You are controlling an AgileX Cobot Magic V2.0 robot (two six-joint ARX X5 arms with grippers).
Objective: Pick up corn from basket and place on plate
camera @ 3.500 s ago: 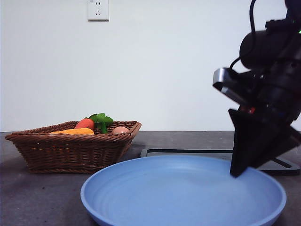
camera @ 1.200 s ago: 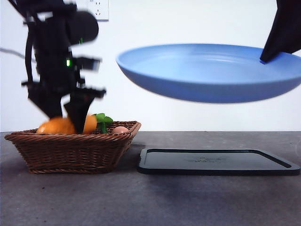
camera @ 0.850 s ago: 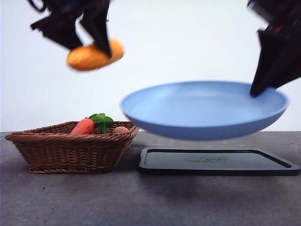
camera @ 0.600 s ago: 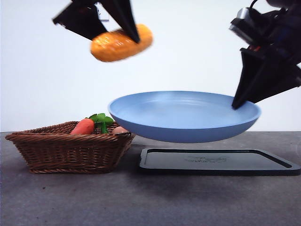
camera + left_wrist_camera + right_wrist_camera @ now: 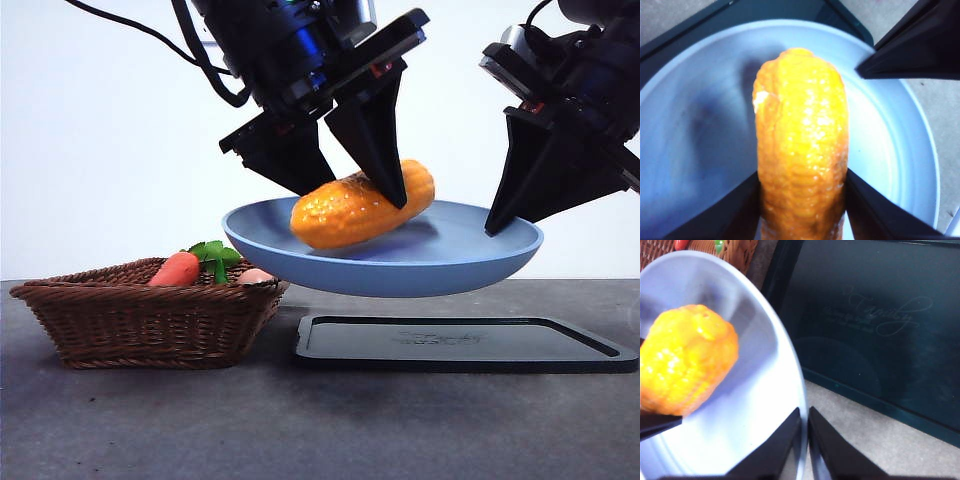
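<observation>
The yellow-orange corn (image 5: 362, 210) (image 5: 801, 150) (image 5: 686, 359) hangs just over the middle of the light-blue plate (image 5: 470, 262) (image 5: 685, 140) (image 5: 765, 390), with my left gripper (image 5: 345, 165) (image 5: 802, 200) shut on it. My right gripper (image 5: 500, 222) (image 5: 804, 422) is shut on the plate's rim and holds the plate in the air above the black tray (image 5: 465, 343) (image 5: 875, 325). The brown wicker basket (image 5: 150, 310) stands on the table at the left; a corner of the basket (image 5: 735, 250) shows in the right wrist view.
A red-orange carrot with green leaves (image 5: 190, 265) and a pinkish egg-like ball (image 5: 256, 275) lie in the basket. The black tray lies flat on the grey table (image 5: 300, 420), to the right of the basket, under the lifted plate.
The left gripper lifted the corn out of the basket, carried it rightward and lowered it over the plate. The right gripper raised the plate off the table, then brought it down to hover above the tray.
</observation>
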